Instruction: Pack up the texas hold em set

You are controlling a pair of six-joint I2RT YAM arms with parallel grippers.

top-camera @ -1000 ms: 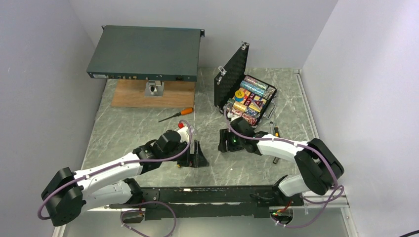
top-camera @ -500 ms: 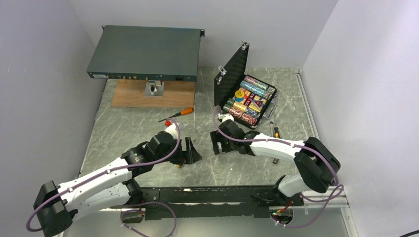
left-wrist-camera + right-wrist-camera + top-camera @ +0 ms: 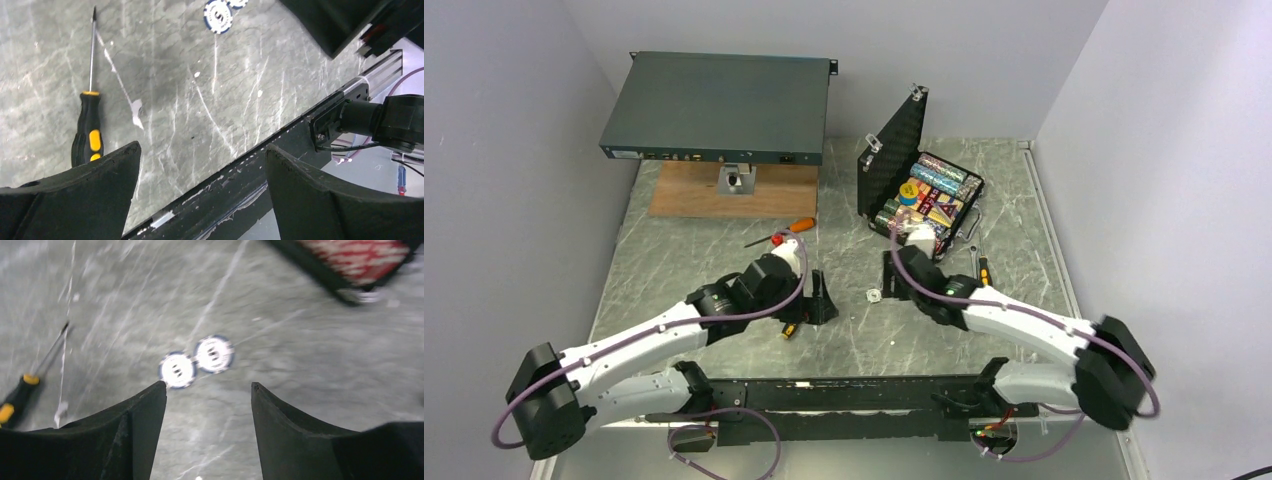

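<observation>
The black case (image 3: 894, 150) stands open at the table's (image 3: 684, 250) 1 o'clock, with chip rows (image 3: 929, 195) packed inside. Two loose whitish chips (image 3: 177, 370) lie side by side at the case's 7 o'clock. The right gripper (image 3: 207, 390) hovers over them, jaws spread and empty. At their 9 o'clock the left gripper (image 3: 202, 150) also gapes empty, with a screwdriver (image 3: 89, 130) beside it.

The left arm (image 3: 639, 340) and right arm (image 3: 1024, 322) stretch forward and inward, wrists low. The left hand (image 3: 202, 150) gapes wide, empty; the right hand (image 3: 207, 387) likewise.
</observation>
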